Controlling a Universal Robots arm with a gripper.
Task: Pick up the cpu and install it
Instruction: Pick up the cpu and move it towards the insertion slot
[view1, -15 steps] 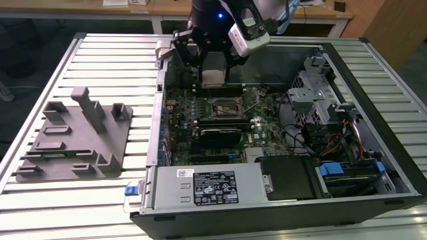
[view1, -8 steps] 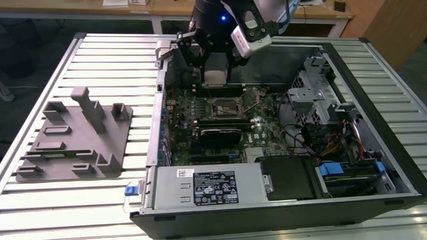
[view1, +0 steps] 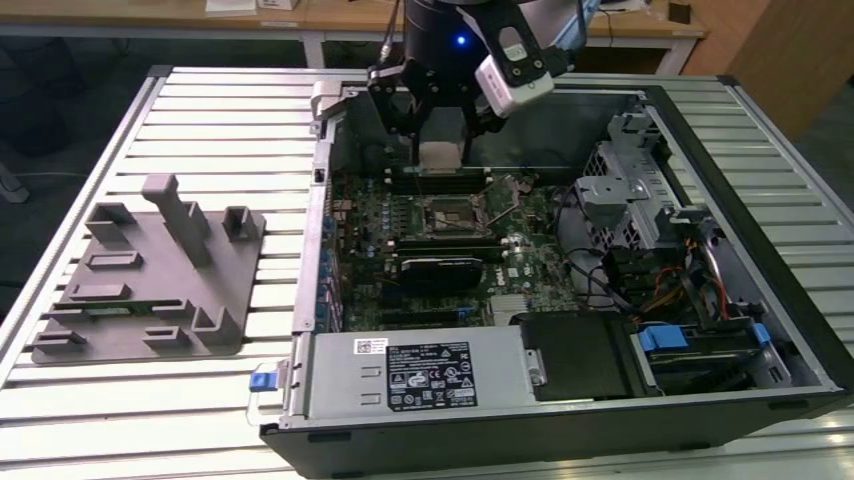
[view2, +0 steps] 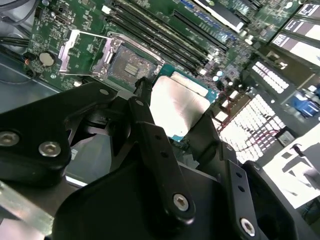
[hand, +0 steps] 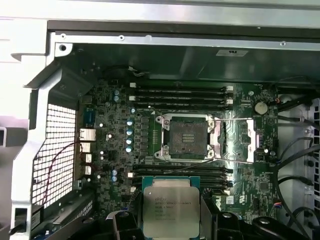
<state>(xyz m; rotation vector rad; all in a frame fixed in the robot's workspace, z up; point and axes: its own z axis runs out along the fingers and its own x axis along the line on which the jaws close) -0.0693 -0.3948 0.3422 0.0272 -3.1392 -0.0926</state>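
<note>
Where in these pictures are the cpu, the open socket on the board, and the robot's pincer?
cpu (hand: 171, 205): first wrist view, middle of its silvery metal top.
socket (hand: 187, 138): first wrist view, its dark centre.
pincer (view1: 442, 148): exterior view, midway between its fingertips, which grip the cpu.

Wooden desks stand behind a slatted metal table.

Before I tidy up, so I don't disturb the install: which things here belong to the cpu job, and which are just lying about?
In the job: cpu, held by the gripper; open cpu socket; motherboard.
Lying about: grey moulded fixture on the table.
</note>
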